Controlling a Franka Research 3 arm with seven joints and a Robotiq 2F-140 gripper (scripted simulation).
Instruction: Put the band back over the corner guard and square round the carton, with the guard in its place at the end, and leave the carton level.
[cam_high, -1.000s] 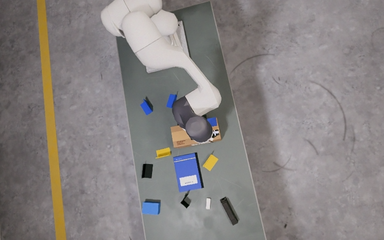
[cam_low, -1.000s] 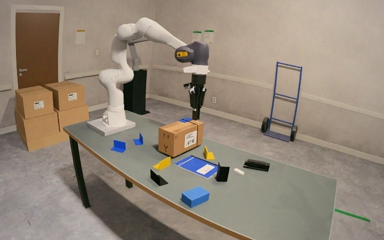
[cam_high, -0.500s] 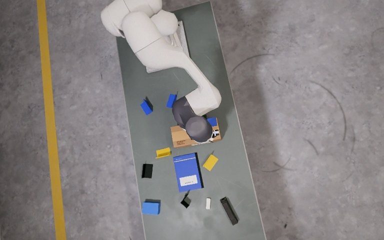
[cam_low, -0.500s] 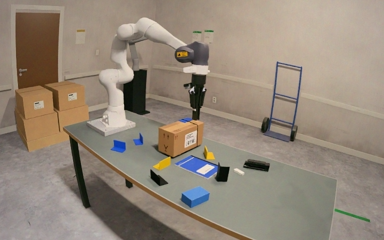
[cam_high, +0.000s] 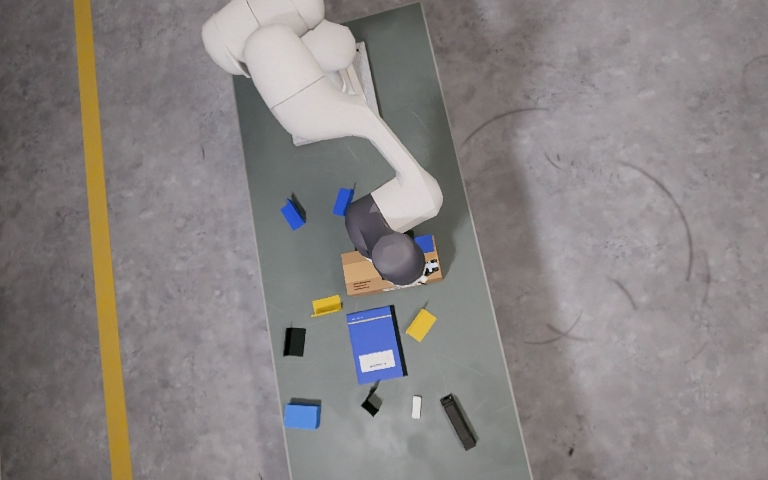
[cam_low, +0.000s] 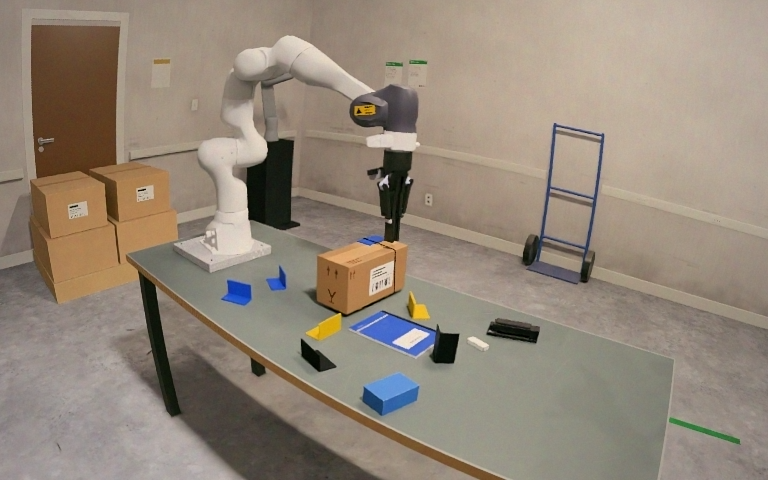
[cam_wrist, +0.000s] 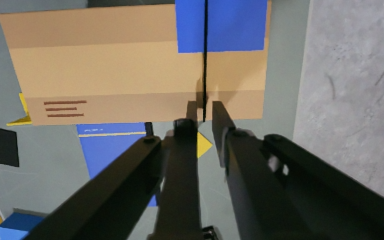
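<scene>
The carton (cam_high: 356, 271) (cam_low: 339, 283) (cam_wrist: 100, 65) sits flat on the table, looking level. A blue corner guard (cam_high: 424, 243) (cam_low: 370, 238) (cam_wrist: 235, 30) lies over its robot-side top edge, near the right end. The thin black band (cam_low: 395, 268) (cam_wrist: 205, 25) crosses over the guard and carton top and runs down the labelled side. In the wrist view it looks straight and roughly parallel to the carton's end. My gripper (cam_low: 391, 238) (cam_wrist: 204, 115) is open by a narrow gap, empty, pointing down above the carton by the band. The arm hides part of the top from above; the carton's far side is hidden.
Two loose blue angle pieces (cam_high: 292, 214) (cam_high: 342, 202) lie on the robot side. Beyond the carton are two yellow pieces (cam_high: 326, 305) (cam_high: 421, 324), a blue folder (cam_high: 370, 339), two black pieces (cam_high: 294, 341) (cam_high: 371, 404), a blue block (cam_high: 301, 416), a white block (cam_high: 416, 406) and a dark tool (cam_high: 458, 422).
</scene>
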